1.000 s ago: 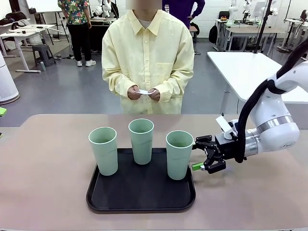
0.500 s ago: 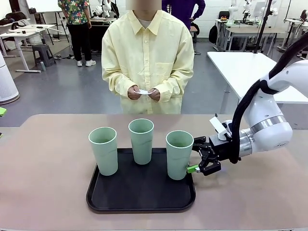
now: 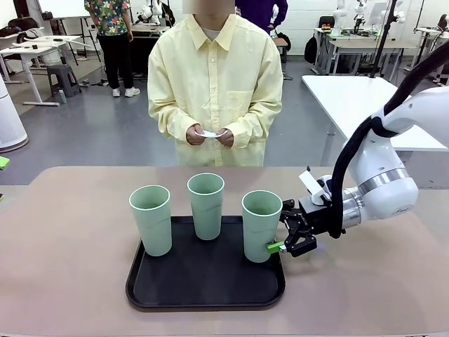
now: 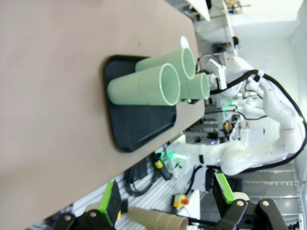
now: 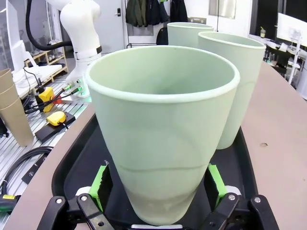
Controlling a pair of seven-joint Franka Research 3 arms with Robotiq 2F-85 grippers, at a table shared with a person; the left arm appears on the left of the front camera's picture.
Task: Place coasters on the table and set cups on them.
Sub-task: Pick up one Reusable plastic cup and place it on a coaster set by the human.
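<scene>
Three pale green cups stand on a black tray (image 3: 203,284): left (image 3: 150,221), middle (image 3: 206,207), right (image 3: 261,226). My right gripper (image 3: 280,228) is open and straddles the lower part of the right cup (image 5: 163,124), with one green pad (image 5: 100,184) on each side of it. My left gripper (image 4: 165,196) hangs open off the table's edge with nothing between its fingers. It looks across at the cups (image 4: 144,88). The person's hands hold a thin white piece (image 3: 208,133), apparently the coasters; its detail is too small to tell.
The beige table (image 3: 70,246) has free room left and right of the tray. The person stands at the far side, in the middle. A white table (image 3: 365,98) stands behind on the right. Brown paper cups (image 4: 153,221) lie below the table's edge.
My right gripper has moved left towards the right cup and now has its open fingers around it. The cups and the person's hands have not moved.
</scene>
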